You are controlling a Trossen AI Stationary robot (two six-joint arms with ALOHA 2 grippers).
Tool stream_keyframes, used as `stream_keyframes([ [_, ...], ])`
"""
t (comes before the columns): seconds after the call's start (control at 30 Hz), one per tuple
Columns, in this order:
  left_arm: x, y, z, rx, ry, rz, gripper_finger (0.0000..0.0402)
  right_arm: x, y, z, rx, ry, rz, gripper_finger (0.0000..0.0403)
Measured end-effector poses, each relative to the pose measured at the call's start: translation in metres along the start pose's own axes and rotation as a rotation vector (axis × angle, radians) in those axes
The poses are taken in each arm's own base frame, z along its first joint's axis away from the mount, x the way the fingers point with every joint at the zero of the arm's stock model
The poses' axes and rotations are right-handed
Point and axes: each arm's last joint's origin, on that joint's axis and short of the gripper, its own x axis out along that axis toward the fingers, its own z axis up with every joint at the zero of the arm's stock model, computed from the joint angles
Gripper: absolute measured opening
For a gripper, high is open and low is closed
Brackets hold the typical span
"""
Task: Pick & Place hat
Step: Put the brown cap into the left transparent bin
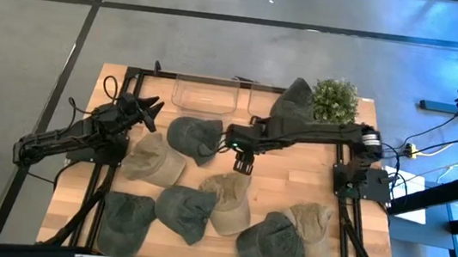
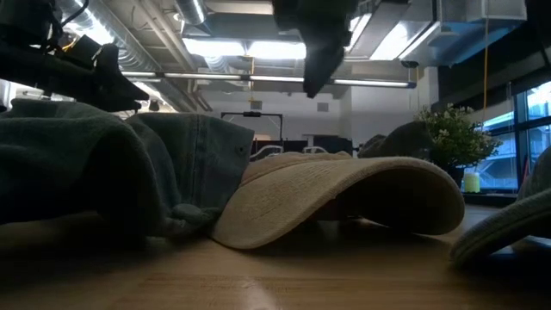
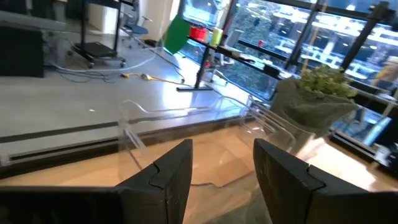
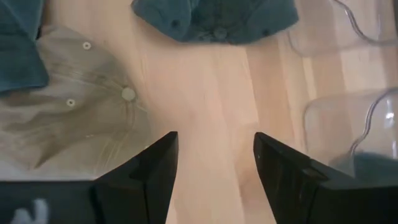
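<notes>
Two dark jointed arms — black cables, matte end effectors

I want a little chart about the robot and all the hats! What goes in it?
Table: wooden table with hats scattered on it
Green hats: several, one near the back middle
Tan hats: several, one near the middle
Clear bins: two at the back edge, one with a green hat piled over it
Plant: back right corner
Right claw: open, empty, hanging over bare wood between the hats
Left claw: open, empty, raised at the left side, facing the bins
</notes>
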Motion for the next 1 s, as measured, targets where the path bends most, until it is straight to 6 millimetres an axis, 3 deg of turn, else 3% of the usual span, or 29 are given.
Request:
stream_keyframes([
  [0.2, 0.0, -0.001, 0.0, 0.017, 0.011, -0.029, 0.0165, -0.014, -0.003, -0.026, 0.176, -0.223, 0.074, 0.021],
  [0.4, 0.0, -0.001, -0.001, 0.017, 0.017, -0.044, 0.0175, -0.027, 0.007, -0.05, 0.286, -0.411, 0.189, 0.021],
  [0.77, 0.0, -0.005, -0.002, 0.018, 0.062, -0.161, 0.0247, -0.024, 0.031, -0.107, 0.277, -0.402, 0.279, 0.021],
  [1.0, -0.001, -0.006, -0.002, -0.051, 0.082, -0.2, 0.0257, -0.008, 0.03, -0.12, 0.314, -0.35, 0.264, 0.021],
])
